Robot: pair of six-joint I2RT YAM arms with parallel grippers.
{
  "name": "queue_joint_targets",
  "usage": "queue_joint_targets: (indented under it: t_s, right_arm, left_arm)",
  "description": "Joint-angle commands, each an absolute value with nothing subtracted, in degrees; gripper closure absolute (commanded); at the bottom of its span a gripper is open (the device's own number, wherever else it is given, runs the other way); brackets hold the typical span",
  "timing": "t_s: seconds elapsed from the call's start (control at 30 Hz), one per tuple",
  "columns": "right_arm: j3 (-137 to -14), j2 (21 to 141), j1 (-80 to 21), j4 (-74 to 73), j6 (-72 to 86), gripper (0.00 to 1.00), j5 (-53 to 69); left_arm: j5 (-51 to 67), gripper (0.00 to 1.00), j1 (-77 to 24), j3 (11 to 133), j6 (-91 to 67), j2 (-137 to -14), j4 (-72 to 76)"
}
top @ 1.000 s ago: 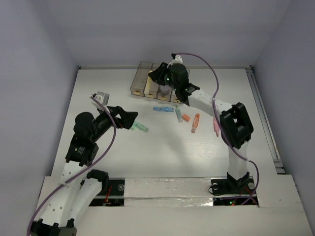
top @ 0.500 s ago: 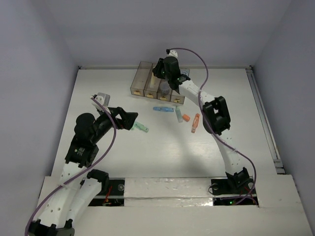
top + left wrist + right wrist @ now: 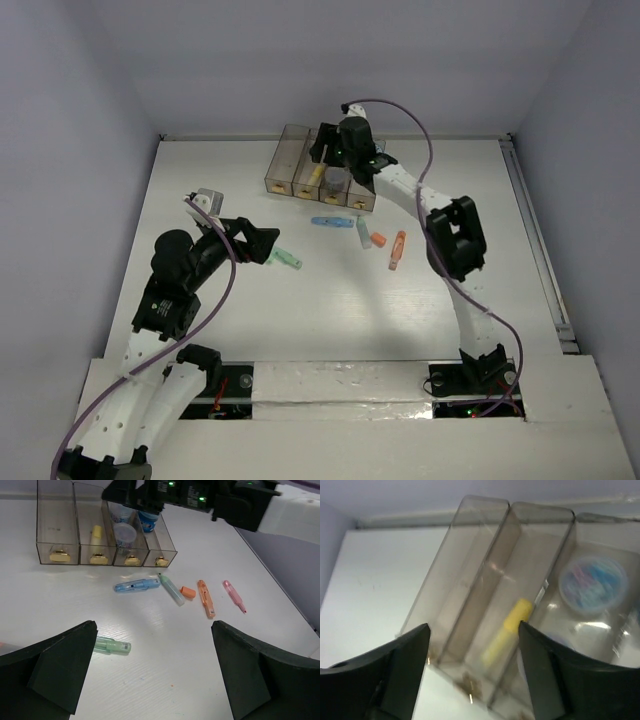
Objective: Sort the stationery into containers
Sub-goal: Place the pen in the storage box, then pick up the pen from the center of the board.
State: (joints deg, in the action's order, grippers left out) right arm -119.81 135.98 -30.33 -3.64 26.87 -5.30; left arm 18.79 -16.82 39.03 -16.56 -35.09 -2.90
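Farther over the row of bins than a second ago, the right gripper (image 3: 330,152) hangs above the far edge of the worktop (image 3: 300,320), and a yellow stick (image 3: 507,630) shows in the top view where none showed before. The right wrist view has its two fingers (image 3: 405,655) spread wide with nothing between them. Straight below lie the four smoky containers (image 3: 285,160), side by side with their labelled ends towards the arms. The yellow stick (image 3: 315,173) lies lengthwise in the second bin from the left. The leftmost bin holds nothing that can be seen, and pale rolls (image 3: 123,532) sit in the third bin. A blue roll (image 3: 147,520) sits in the fourth. Nearer than the bins, towards the middle of the worktop, a blue stick (image 3: 328,222) lies loose. A pale green stick (image 3: 362,232), a short orange piece (image 3: 379,240) and an orange stick (image 3: 398,250) lie beside it, close together but apart. A pink stick (image 3: 234,596) lies further right, seen only from the left wrist. The left gripper (image 3: 268,245) hovers over the left half of the worktop, its fingers (image 3: 65,665) fully apart and empty. A green stick (image 3: 288,260) lies on the surface just beside it.
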Motion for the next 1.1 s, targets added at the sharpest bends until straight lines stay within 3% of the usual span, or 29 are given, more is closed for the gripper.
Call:
queue_joint_targets:
  t_s: [0.0, 0.03, 0.13, 0.33, 0.5, 0.6, 0.7, 0.73, 0.77, 0.83, 1.07]
  right_arm:
    - [-107.4, 121.5, -30.0, 3.4, 25.0, 0.3, -2.6]
    - [-102.6, 116.0, -30.0, 6.3, 24.9, 0.55, -1.6]
    - [-85.8, 108.3, -30.0, 8.7, 24.6, 0.95, -0.8]
    - [-66.6, 93.8, -30.0, 3.1, 24.9, 1.0, -5.2]
    - [-58.6, 84.9, -27.1, -3.4, 27.0, 0.98, -15.8]
    - [-54.4, 82.6, -24.0, -7.5, 30.2, 0.87, -22.0]
    - [-49.7, 79.7, -22.0, -8.3, 31.2, 0.6, -23.7]
    - [-48.9, 79.3, -20.7, -8.7, 31.2, 0.45, -23.5]
    - [-48.3, 78.8, -20.1, -9.5, 31.4, 0.4, -22.5]
    - [-47.6, 78.8, -19.6, -10.6, 31.4, 0.35, -22.1]
    - [-45.6, 81.1, -11.2, -12.5, 30.0, 0.34, -18.5]
  left_arm:
    - [18.5, 0.02, -17.1, 41.7, -15.9, -34.6, -1.1]
    - [18.5, 0.03, -17.1, 41.7, -15.9, -34.5, -1.1]
    - [18.7, 0.08, -17.1, 41.6, -15.9, -34.7, -1.0]
    - [19.6, 0.32, -16.5, 41.3, -16.1, -35.0, -0.5]
    - [19.6, 0.6, -16.5, 41.3, -16.2, -34.7, -0.5]
    - [19.8, 0.73, -16.5, 41.3, -16.2, -34.2, -0.5]
    - [20.3, 0.78, -16.5, 41.3, -16.3, -33.4, -0.4]
    - [20.4, 0.78, -16.5, 41.3, -16.3, -33.2, -0.4]
    - [20.4, 0.78, -16.5, 41.3, -16.3, -32.9, -0.4]
    - [20.3, 0.79, -17.1, 41.2, -16.2, -32.6, -0.5]
    - [19.7, 0.77, -18.9, 41.5, -15.7, -31.5, -1.1]
